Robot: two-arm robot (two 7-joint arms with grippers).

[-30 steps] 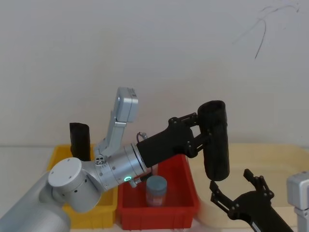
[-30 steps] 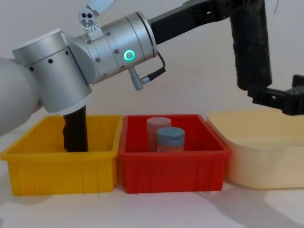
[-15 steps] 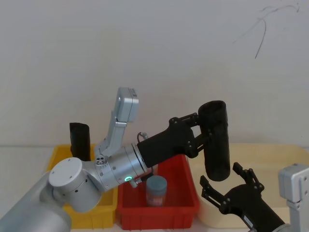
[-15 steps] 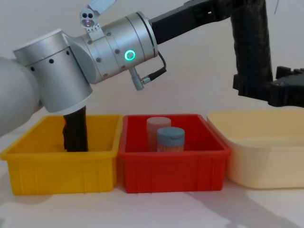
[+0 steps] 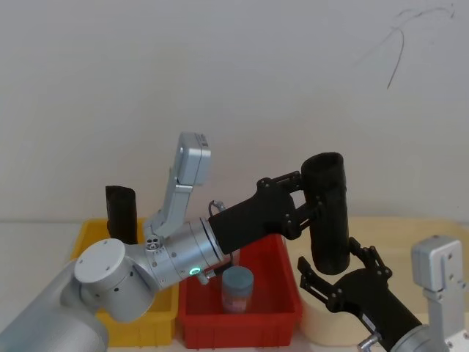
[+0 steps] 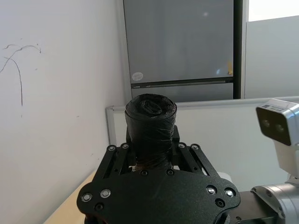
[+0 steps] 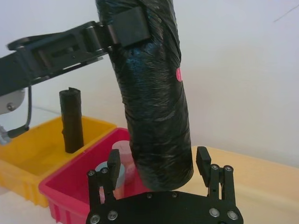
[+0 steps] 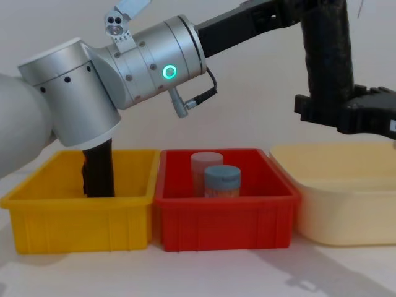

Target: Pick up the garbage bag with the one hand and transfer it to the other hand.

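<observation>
**While Left Gripper (image 5: 308, 196) Holds Bag (image 5: 327, 213) Aloft, Right Gripper (image 5: 335, 265) Stands Open at Its Foot**

With its fingers (image 7: 113, 161) spread to either side of the bag's lower end and a gap showing on both flanks in the right wrist view, the right gripper sits nearest the robot, low on its right, placed for the hand-over. Just above it, the bag hangs upright in the air, clamped around its upper half by the left gripper, whose left arm (image 8: 124, 74) reaches in from the left. Below and beyond stand a yellow bin (image 8: 80, 226) with a slim roll (image 8: 99, 170) standing in it, a red bin (image 8: 223, 216) holding a blue-capped jar (image 8: 222, 179) and a pale jar (image 8: 206, 162) behind it, and a cream bin (image 8: 346, 210) at the right. A blank wall (image 5: 220, 73) closes the scene.

The step in hand looks to be the take. To do it well, the right gripper should probably come up a little, so that its fingers meet the bag's body and not merely its rounded end, while keeping clear of the left gripper's own fingers (image 7: 127, 22). The bag should sit centred between the right fingers before they close, lest one push it askew. Its wrap looks crinkled and soft, so a firm squeeze seems wise. Only once that hold is sure should the left gripper let go and back straight away. Released early, the bag would likely drop toward the bins.
</observation>
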